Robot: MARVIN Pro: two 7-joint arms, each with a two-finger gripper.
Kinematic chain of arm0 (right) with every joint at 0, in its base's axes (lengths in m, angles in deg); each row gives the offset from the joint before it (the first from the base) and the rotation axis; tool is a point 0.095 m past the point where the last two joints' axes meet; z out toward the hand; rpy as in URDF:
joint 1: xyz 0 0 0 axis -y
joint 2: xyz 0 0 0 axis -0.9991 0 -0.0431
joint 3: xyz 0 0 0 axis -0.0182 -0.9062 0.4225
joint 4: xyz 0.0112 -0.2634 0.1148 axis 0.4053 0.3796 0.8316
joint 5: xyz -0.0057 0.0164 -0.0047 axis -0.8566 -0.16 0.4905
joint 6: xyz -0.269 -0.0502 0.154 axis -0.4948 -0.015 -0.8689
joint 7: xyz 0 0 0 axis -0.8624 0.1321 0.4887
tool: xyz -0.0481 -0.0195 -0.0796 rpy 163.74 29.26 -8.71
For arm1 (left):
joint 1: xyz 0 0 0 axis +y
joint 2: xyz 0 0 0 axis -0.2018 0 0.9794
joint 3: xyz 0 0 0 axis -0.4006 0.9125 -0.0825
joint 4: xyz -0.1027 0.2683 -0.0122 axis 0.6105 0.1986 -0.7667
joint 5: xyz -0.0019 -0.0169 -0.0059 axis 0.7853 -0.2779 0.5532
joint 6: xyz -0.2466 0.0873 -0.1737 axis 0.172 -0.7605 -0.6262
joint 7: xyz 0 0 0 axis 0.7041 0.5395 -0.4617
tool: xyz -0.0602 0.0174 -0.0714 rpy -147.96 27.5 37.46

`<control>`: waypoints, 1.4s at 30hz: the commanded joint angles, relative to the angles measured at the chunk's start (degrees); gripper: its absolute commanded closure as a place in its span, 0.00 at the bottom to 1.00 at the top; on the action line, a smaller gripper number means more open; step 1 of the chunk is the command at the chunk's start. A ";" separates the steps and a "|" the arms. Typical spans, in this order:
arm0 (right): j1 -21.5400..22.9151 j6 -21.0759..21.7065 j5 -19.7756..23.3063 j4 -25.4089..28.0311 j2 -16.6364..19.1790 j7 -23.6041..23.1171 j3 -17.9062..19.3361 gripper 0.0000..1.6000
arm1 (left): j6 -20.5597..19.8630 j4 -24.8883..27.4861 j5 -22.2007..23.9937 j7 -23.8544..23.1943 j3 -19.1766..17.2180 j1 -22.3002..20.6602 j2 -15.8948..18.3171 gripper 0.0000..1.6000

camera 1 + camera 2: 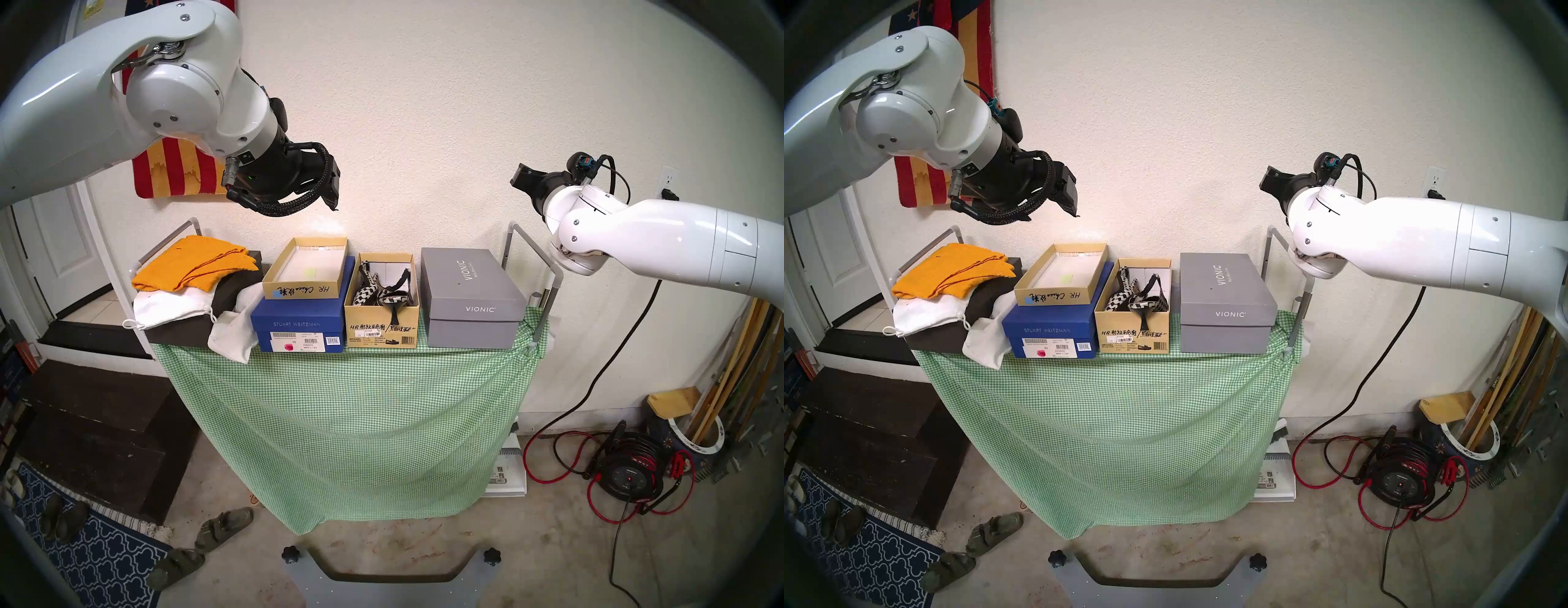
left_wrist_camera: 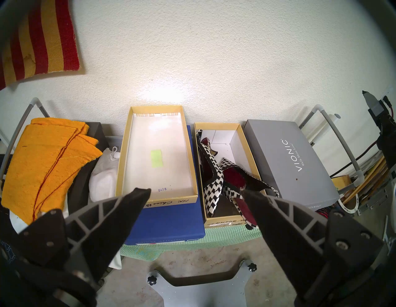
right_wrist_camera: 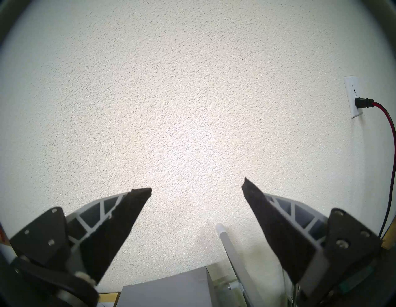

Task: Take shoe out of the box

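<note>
The box (image 1: 382, 325), tan cardboard and white inside with black "HR" handwriting on its front, stands open mid-table (image 1: 1132, 333) (image 2: 241, 137). Two black-and-white patterned heeled shoes (image 1: 373, 293) (image 1: 1123, 299) (image 2: 211, 186) lie inside it; one heel pokes over the front rim. My left gripper (image 1: 333, 189) (image 1: 1070, 199) (image 2: 196, 190) hangs open and empty well above the table, up and to the left of the box. My right gripper (image 1: 524, 178) (image 1: 1272, 180) (image 3: 197, 188) is open and empty, high at the right and facing the bare wall.
A shallow tan lid (image 1: 303, 271) lies upturned on a blue Stuart Weitzman box (image 1: 297, 327), left of the shoebox. A closed grey VIONIC box (image 1: 471, 297) stands to its right. Orange cloth (image 1: 191, 263) and white bags lie far left. Metal rails (image 1: 534, 254) flank the green-checked table (image 1: 360, 403).
</note>
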 commanded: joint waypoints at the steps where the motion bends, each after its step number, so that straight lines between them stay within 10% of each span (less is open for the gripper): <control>1: -0.05 -0.03 0.07 0.01 0.02 0.04 0.06 0.00 | 0.00 0.00 -0.01 0.06 -0.02 0.01 -0.02 0.00; 17: -0.14 0.03 -0.01 0.01 0.05 0.07 0.19 0.00 | 0.00 0.00 -0.01 0.05 -0.01 0.01 -0.02 0.00; 42: 1.96 18.79 -1.17 2.61 -18.15 17.91 -0.61 0.00 | 0.00 0.00 -0.02 -0.02 0.03 -0.02 -0.01 0.00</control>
